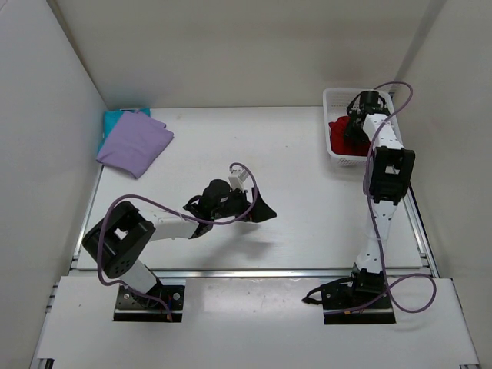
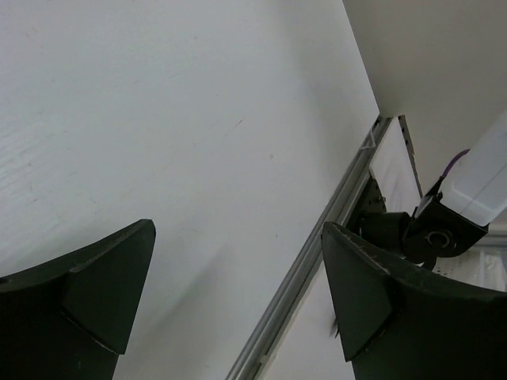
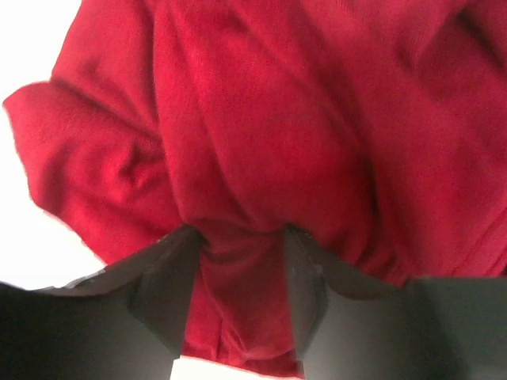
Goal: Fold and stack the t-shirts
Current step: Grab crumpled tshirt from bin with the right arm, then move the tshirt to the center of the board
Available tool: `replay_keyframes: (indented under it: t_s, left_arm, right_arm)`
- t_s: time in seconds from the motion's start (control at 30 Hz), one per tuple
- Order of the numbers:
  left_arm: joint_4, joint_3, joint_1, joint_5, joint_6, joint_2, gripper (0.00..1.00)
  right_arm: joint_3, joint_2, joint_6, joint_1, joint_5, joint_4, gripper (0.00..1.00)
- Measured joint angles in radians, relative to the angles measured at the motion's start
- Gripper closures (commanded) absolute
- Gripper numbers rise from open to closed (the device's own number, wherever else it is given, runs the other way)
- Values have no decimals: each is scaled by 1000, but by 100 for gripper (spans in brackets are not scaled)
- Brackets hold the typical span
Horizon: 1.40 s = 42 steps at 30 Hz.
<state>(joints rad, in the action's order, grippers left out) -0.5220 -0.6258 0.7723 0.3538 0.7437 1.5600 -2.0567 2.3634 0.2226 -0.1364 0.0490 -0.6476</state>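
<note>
**Red shirt bunched between my right fingers, inside the basket**

The broad white table [image 1: 292,154] lies ahead of me. At its far left corner the folded lavender-purple cloth t-shirt [image 1: 134,144] lies on top of the teal-turquoise cloth t-shirt [image 1: 115,118], of which only an edge shows. At the far right stands the white plastic lattice basket [image 1: 336,98], and the crumpled red cloth t-shirt [image 1: 337,132] is in it.

My right gripper [image 1: 357,117] reaches down into that basket, so it is the arm on the shirt. My left gripper [image 1: 257,209] hangs over bare table near the middle, well apart from all three shirts, its jaws spread wide with nothing between them.

From above, my own arm hides the grasp. The right wrist camera shows it: my fingers [image 3: 170,277] are closed on a gathered ridge of the red shirt, which runs straight away from them and fans out beyond. The cloth is too rumpled for me to tell collar from hem, and I probably hold a fold, not an edge. The open table lies to my left of the basket.
</note>
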Motion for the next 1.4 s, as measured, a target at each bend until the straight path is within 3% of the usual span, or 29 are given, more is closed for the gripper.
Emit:
replay_keyframes:
  t_s: [0.03,0.07,0.1,0.17,0.2,0.43,0.63,0.73,0.8,0.9,0.97,1.07,1.23,1.4]
  left_arm:
    - [-9,0,0,6,2,5,17]
    - [-14,0,-1,12,4,8,24]
    - [-19,2,-1,15,9,10,27]
    - [-32,3,-6,24,14,15,48]
    - [-35,3,-10,27,15,17,51]
    - [-45,4,-27,37,32,23,53]
    - [-66,10,-47,43,68,16,51]
    - [-66,35,-85,48,89,-8,48]
    - [-61,59,-129,51,101,-36,48]
    - [-49,119,-202,46,109,-106,43]
    - [-45,174,-263,45,118,-176,42]
    - [-41,254,-380,59,134,-278,41]
    - [-1,372,-616,72,160,-469,40]
    - [83,420,-731,54,143,-665,37]
  right_arm:
    - [-43,25,-10,4,17,-25,75]
    - [-92,51,-16,5,34,-50,94]
    - [-140,74,-23,6,43,-74,100]
    - [-260,129,-18,6,55,-130,100]
    - [-320,151,-16,8,56,-158,100]
    - [-388,52,-6,9,-12,-231,100]
    - [-373,-297,12,35,-141,-223,100]
    - [-297,-543,11,153,-167,-132,100]
    - [-226,-700,-9,318,-163,-56,100]
    - [-228,-813,-27,574,-211,31,100]
    - [-289,-829,-19,609,-270,60,100]
    - [-317,-842,14,562,-323,139,100]
    - [-40,-910,103,457,-492,289,100]
    - [562,-955,221,335,-695,644,100]
